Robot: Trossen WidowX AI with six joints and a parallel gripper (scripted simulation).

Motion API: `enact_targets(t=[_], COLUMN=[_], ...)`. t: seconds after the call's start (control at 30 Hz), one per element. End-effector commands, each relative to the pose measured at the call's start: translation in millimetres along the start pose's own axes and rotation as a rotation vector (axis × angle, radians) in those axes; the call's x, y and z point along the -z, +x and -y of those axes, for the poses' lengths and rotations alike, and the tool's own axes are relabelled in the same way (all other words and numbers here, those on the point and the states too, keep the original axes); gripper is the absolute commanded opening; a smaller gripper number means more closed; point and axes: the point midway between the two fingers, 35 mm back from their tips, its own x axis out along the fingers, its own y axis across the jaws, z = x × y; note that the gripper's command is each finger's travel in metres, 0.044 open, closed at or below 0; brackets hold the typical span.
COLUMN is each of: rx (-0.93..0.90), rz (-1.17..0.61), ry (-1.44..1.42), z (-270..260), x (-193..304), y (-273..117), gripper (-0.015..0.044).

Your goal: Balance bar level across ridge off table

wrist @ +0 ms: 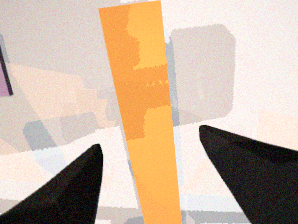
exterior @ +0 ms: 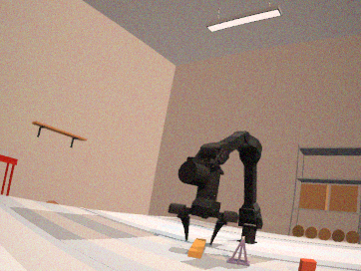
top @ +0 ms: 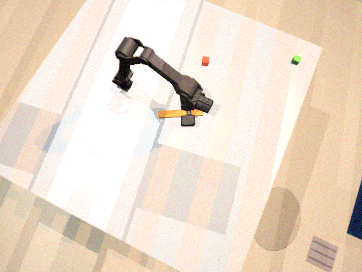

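Observation:
The orange bar point(top: 170, 114) point(exterior: 197, 249) point(wrist: 150, 165) lies flat on the table. The ridge, a small purple triangular frame point(exterior: 243, 243), stands on the table to the right of the bar in the exterior view; a purple piece point(wrist: 4, 87) shows at the left edge of the wrist view. In the top view the arm hides the ridge. My gripper point(exterior: 199, 242) point(wrist: 151, 140) points down, open, just over the bar. In the wrist view the bar runs between the two fingers, with a gap on each side and neither finger touching it.
A red cube point(top: 205, 61) point(exterior: 307, 265) lies on the table point(top: 250, 45), beyond the ridge from the bar. A green cube point(top: 297, 60) lies near the table's corner. The arm's base point(top: 122, 81) stands on the table at the left in the top view.

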Motion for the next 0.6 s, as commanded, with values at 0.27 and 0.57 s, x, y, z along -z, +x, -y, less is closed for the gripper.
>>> enact_targets(t=[0.27, 0.57], rx=[0.002, 0.002], rz=[-0.003, -0.003], ry=[-0.005, -0.005], z=[0, 0], x=[1, 1], y=[19, 19], gripper=[0.0315, 0.0315])
